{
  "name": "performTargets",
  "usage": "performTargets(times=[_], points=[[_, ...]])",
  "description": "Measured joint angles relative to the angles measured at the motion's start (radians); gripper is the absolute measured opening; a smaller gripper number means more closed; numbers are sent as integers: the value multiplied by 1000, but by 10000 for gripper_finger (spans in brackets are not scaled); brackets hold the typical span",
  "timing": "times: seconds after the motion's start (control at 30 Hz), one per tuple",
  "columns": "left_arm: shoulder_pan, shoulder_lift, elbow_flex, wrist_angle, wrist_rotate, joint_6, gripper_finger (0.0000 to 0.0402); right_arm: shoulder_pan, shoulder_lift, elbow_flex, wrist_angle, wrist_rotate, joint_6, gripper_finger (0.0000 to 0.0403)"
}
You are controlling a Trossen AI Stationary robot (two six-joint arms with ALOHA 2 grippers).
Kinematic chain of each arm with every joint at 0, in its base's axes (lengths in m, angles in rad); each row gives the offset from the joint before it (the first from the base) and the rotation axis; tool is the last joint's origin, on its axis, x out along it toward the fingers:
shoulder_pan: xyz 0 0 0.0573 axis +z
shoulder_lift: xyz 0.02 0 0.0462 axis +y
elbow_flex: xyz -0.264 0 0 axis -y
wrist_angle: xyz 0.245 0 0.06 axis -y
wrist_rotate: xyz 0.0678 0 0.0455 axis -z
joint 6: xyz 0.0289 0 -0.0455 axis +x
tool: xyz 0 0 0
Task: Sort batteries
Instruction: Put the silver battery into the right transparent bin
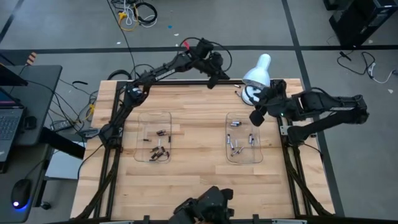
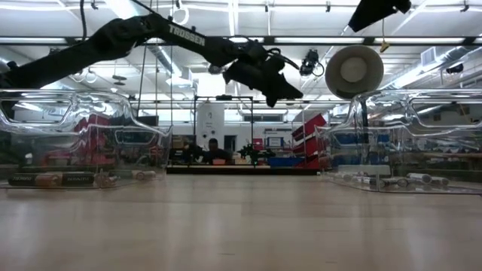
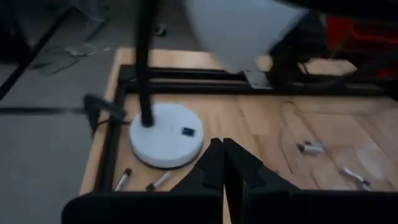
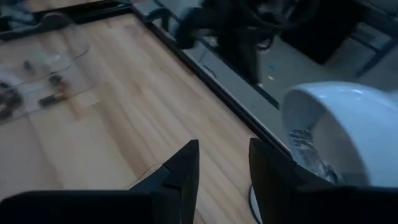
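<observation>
Third arm: a dark robot part [image 1: 205, 206] sits at the near edge of the table [image 1: 193, 180], idle.
Left tray: a clear tray [image 1: 142, 119] lies on the table's left half and holds the dark batteries [image 1: 159, 149], loose and scattered toward its near end.
Right tray: a second clear tray [image 1: 229, 118] lies on the right half and holds the silver batteries [image 1: 236, 147], also loose.
Right gripper: the right gripper [image 1: 256, 116] hovers over the far end of the right tray, beside the lamp head [image 1: 256, 73]; its fingers [image 4: 180, 169] stand apart with nothing between them.
Left gripper: the left gripper [image 1: 213, 79] hangs over the far edge of the table, near the lamp; its fingers [image 3: 208, 169] are pressed together and nothing shows between them.
Lamp base: the white round base [image 3: 166, 134] stands at the far right corner of the table.
Stray batteries: 2 small cylinders [image 3: 143, 180] lie on the wood just beside the lamp base, outside both trays.
Step in hand: judging by the layout, most of the sort looks done, and the arms are at the far edge where the strays lie.
Next move: a gripper needs to open over 1 stray, come down past the lamp base, close on it, then carry it to the tray of matching colour.
</observation>
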Motion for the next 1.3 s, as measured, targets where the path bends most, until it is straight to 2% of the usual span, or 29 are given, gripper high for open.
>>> performTargets(times=[0.07, 0.17, 0.3, 0.43, 0.57, 0.63, 0.77, 0.97, 1.17, 1.3], points=[[8, -26, -12, -39, 33, 38, 0, -45, 7, 0, 5, -12, -6, 117], [41, -72, -4, -75, 61, 41, 0, -109, 25, 0, 19, -82, -64, 98], [105, -139, 3, -30, -15, 64, 0, -150, 51, 0, 153, -157, -155, 63], [151, -160, -2, -74, 37, 97, 0, -195, 103, 1, 271, -258, -232, 13], [178, -194, -1, -123, 82, 149, 0, -274, 199, 7, 294, -373, -273, 9], [180, -197, 2, -129, 81, 175, 0, -306, 259, 45, 273, -378, -298, 6], [192, -200, -4, -139, 74, 200, 0, -369, 374, 187, 233, -378, -370, 2], [309, -323, 0, -121, 78, 143, 0, -485, 570, 464, 68, -376, -423, 0], [432, -427, -1, -29, 76, -43, 0, -546, 850, 750, -143, -369, -495, 0], [480, -465, 0, 9, 78, -113, 0, -553, 1031, 920, -257, -302, -494, 0]])
